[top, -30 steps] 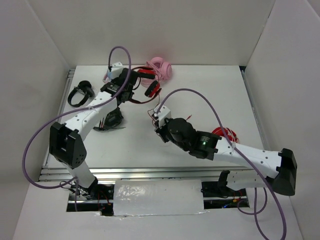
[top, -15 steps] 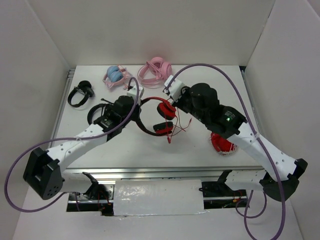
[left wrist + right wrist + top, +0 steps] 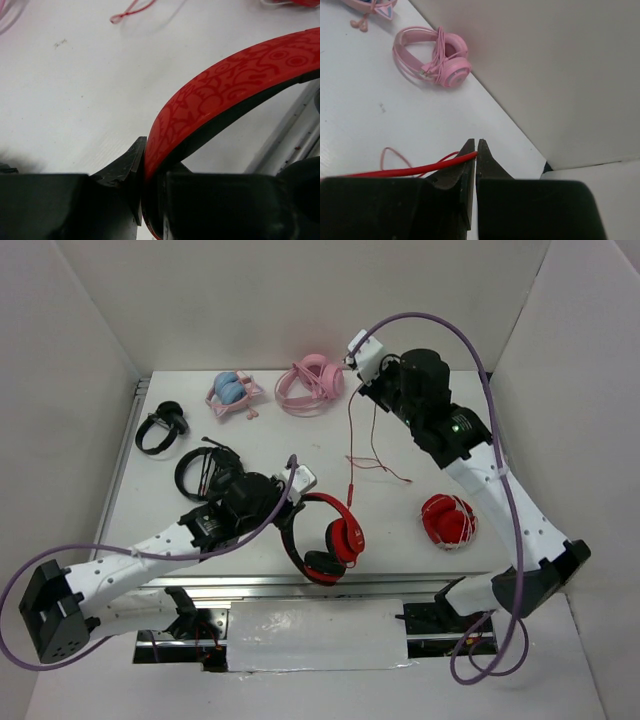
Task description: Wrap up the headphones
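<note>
Left wrist view: the left pincer (image 3: 142, 170) is clamped on the band of the headphones (image 3: 225, 85), one finger on the patterned red outer face and the other on the black lining. From the grip the band arcs up and to the right above the white desk (image 3: 75, 100). From above, the ear cups (image 3: 340, 538) sit just past this pincer's tips, close to the desk's near edge. A black headset (image 3: 205, 470) lies just behind its wrist.

The right pincer (image 3: 476, 150) is closed on the thin red cable (image 3: 410, 170), which leaves the tips to the left. In the top view this pincer is raised over the far side of the desk. The cable runs from it through the air to the ear cups, with a loose strand trailing off beside it. Pink headphones (image 3: 435, 55) lie ahead and to the left of its tips. A folded red pair (image 3: 447, 520) lies well back from it, beside its forearm.
</note>
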You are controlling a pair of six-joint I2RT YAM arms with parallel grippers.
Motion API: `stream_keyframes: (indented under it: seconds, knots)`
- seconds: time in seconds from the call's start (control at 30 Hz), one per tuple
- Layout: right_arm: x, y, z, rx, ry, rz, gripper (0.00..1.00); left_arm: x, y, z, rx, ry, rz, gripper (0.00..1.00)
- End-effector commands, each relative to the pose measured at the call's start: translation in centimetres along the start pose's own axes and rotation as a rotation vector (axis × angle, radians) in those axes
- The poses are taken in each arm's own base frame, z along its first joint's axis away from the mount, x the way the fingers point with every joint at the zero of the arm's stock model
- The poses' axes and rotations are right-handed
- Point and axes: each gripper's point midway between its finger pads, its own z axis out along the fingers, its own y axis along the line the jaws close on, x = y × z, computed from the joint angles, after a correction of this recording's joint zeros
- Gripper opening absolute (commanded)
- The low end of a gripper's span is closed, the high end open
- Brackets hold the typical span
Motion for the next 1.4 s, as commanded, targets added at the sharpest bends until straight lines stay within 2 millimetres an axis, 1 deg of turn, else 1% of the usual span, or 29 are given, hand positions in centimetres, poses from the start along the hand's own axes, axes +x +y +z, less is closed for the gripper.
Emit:
stream_keyframes:
  seconds: [0.0, 0.07, 0.23, 0.33, 0.47, 0.57, 0.6, 0.63, 0.67, 0.7, 0.73, 0.77, 0.8, 0.83, 0.87, 0.9, 0.93, 0.97, 1.0, 1.03, 1.07, 1.1, 1.13, 1.17, 1.23, 1.27, 1.3, 1.33, 1.37]
  knots:
    - [1.1, -1.5, 3.0, -0.008, -0.013, 0.107, 0.0, -5.7, -1.6, -2.8, 0.07, -0.21, 0.019, 0.0]
    - [2.3, -0.4, 4.4, -0.073, -0.009, 0.196, 0.0, -6.6, -2.2, -4.3, 0.094, -0.251, 0.025, 0.0]
    - [7.8, 1.7, 8.4, -0.154, 0.094, 0.363, 0.0, -9.3, -3.8, -7.6, 0.183, -0.363, 0.08, 0.0]
    - [9.8, 4.6, 9.8, -0.239, 0.12, 0.432, 0.0, -10.7, -4.9, -9.2, 0.248, -0.416, 0.088, 0.0]
    - [10.5, 6.8, 11.2, -0.284, 0.094, 0.482, 0.0, -12.9, -6.1, -11.2, 0.328, -0.485, 0.054, 0.0]
    - [10.4, 8.4, 11.7, -0.326, 0.088, 0.605, 0.0, -15.3, -5.1, -12.4, 0.281, -0.552, -0.056, 0.0]
    - [10.4, 10.0, 11.7, -0.387, 0.061, 0.643, 0.0, -16.0, -4.5, -12.4, 0.253, -0.556, -0.149, 0.0]
    - [9.9, 10.7, 11.4, -0.405, 0.04, 0.689, 0.0, -17.3, -3.0, -12.8, 0.177, -0.579, -0.205, 0.0]
    - [11.2, 13.2, 10.9, -0.448, 0.083, 0.793, 0.0, -17.7, -1.9, -12.4, 0.118, -0.574, -0.302, 0.0]
    - [9.5, 13.1, 10.5, -0.469, -0.003, 0.814, 0.0, -18.9, 0.4, -13.0, 0.003, -0.602, -0.376, 0.0]
    - [9.0, 13.8, 10.1, -0.478, -0.036, 0.856, 0.0, -19.4, 1.2, -13.0, -0.038, -0.608, -0.41, 0.0]
    - [10.6, 16.8, 9.2, -0.524, 0.009, 0.944, 0.0, -19.7, 1.9, -12.6, -0.078, -0.605, -0.47, 0.0]
    - [8.6, 16.7, 8.8, -0.549, -0.102, 0.957, 0.0, -21.1, 3.0, -13.4, -0.121, -0.637, -0.506, 0.0]
    - [9.1, 18.8, 7.5, -0.591, -0.103, 0.986, 0.04, -21.2, 4.1, -12.8, -0.187, -0.63, -0.562, 0.0]
    - [8.8, 19.6, 6.8, -0.622, -0.127, 0.999, 0.05, -21.9, 4.6, -13.1, -0.214, -0.646, -0.586, 0.0]
    - [6.8, 19.3, 6.0, -0.645, -0.223, 1.009, 0.09, -23.6, 5.2, -14.1, -0.23, -0.687, -0.595, 0.0]
    - [7.4, 20.7, 5.2, -0.673, -0.229, 1.019, 0.11, -23.5, 6.0, -14.1, -0.281, -0.667, -0.609, 0.0]
    - [6.3, 22.1, 4.2, -0.727, -0.266, 1.006, 0.13, -23.8, 6.2, -13.2, -0.303, -0.648, -0.617, 0.0]
    - [5.0, 21.8, 3.7, -0.739, -0.345, 0.99, 0.17, -25.9, 6.6, -14.4, -0.306, -0.687, -0.62, 0.0]
    - [4.7, 23.0, 3.3, -0.783, -0.358, 0.968, 0.22, -26.2, 7.0, -14.6, -0.331, -0.681, -0.627, 0.0]
    - [4.2, 23.5, 3.2, -0.809, -0.377, 0.942, 0.25, -26.5, 7.3, -13.6, -0.357, -0.664, -0.617, 0.0]
    - [4.0, 25.2, 3.4, -0.844, -0.372, 0.911, 0.29, -28.3, 7.5, -14.8, -0.353, -0.699, -0.618, 0.0]
    - [3.0, 25.1, 3.9, -0.85, -0.391, 0.897, 0.31, -28.4, 7.5, -14.1, -0.364, -0.674, -0.609, 0.0]
    - [2.5, 25.6, 4.2, -0.863, -0.394, 0.891, 0.33, -30.1, 7.7, -15.3, -0.355, -0.711, -0.609, 0.0]
    - [2.0, 26.6, 5.7, -0.897, -0.396, 0.897, 0.42, -30.7, 7.8, -14.9, -0.37, -0.694, -0.593, 0.0]
    - [1.6, 26.5, 6.2, -0.898, -0.421, 0.899, 0.45, -32.2, 8.0, -16.2, -0.365, -0.728, -0.597, 0.0]
    - [2.2, 27.5, 7.2, -0.911, -0.402, 0.917, 0.49, -32.6, 8.1, -16.4, -0.37, -0.727, -0.598, 0.0]
    - [1.4, 27.4, 7.6, -0.924, -0.422, 0.927, 0.51, -32.9, 8.0, -15.8, -0.371, -0.713, -0.578, 0.0]
    - [1.2, 27.5, 8.2, -0.924, -0.434, 0.933, 0.56, -33.8, 8.2, -17.0, -0.372, -0.732, -0.584, 0.0]
